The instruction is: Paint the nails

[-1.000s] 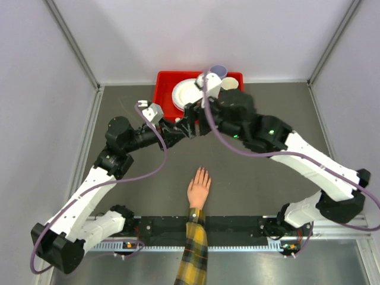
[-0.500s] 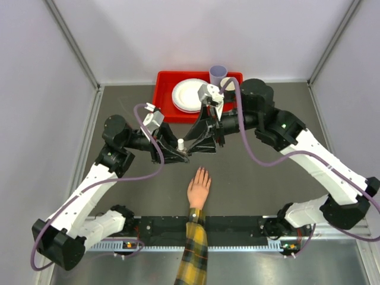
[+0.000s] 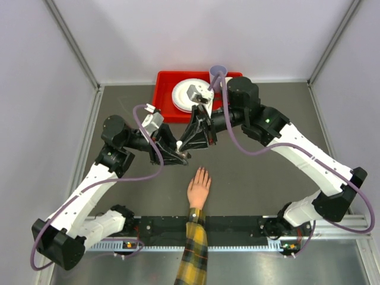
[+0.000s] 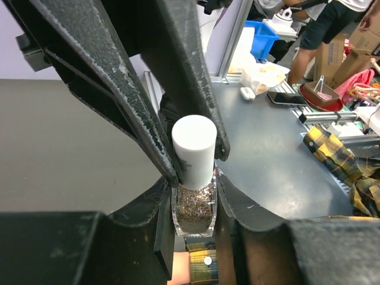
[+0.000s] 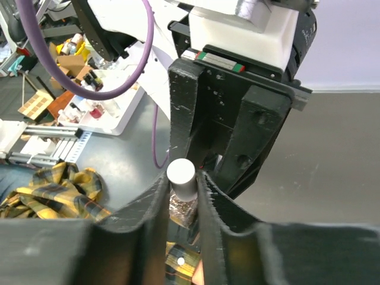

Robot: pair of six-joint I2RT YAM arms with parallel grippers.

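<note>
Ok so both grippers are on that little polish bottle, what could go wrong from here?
1. The left gripper pinches only the smooth glass body of the bottle while the right gripper clamps the white cap; a twist could spin or slip the bottle rather than open it.
2. In the top view the bottle sits close to the nails, so a jerk as the cap frees might spill polish on the hand.

The nails (image 3: 202, 172) tip the five fingers of a peach hand (image 3: 199, 191) in a yellow-and-dark plaid sleeve (image 3: 193, 252), lying flat on the table (image 3: 267, 172). They point toward the red tray (image 3: 161, 95), well apart from it, and are too small to tell their colour.
</note>
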